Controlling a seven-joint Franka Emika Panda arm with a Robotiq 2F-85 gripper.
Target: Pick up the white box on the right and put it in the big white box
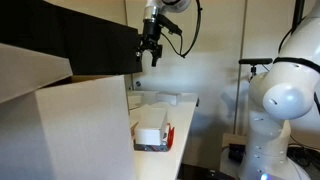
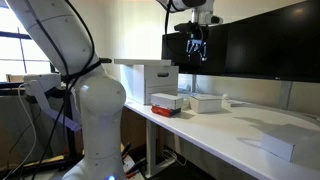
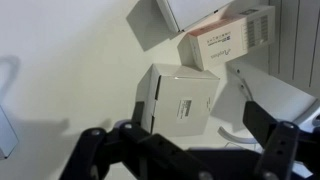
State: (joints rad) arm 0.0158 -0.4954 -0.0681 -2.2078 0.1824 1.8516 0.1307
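A small white box (image 3: 180, 100) with a printed label lies on the white table, right below my gripper in the wrist view. It also shows in both exterior views (image 2: 205, 102) (image 1: 163, 99). The big white box (image 2: 150, 80) stands open at the table's end, with its flaps near the camera in an exterior view (image 1: 70, 120). My gripper (image 2: 198, 52) (image 1: 152, 55) hangs high above the table, open and empty. Its dark fingers (image 3: 185, 150) frame the small box from well above.
A white box with red sides (image 2: 165, 102) (image 3: 225, 40) (image 1: 150, 133) lies between the small box and the big box. Another white box (image 2: 275, 145) lies further along the table. A black monitor (image 2: 260, 40) stands behind the table, and a white robot (image 2: 95, 100) stands beside it.
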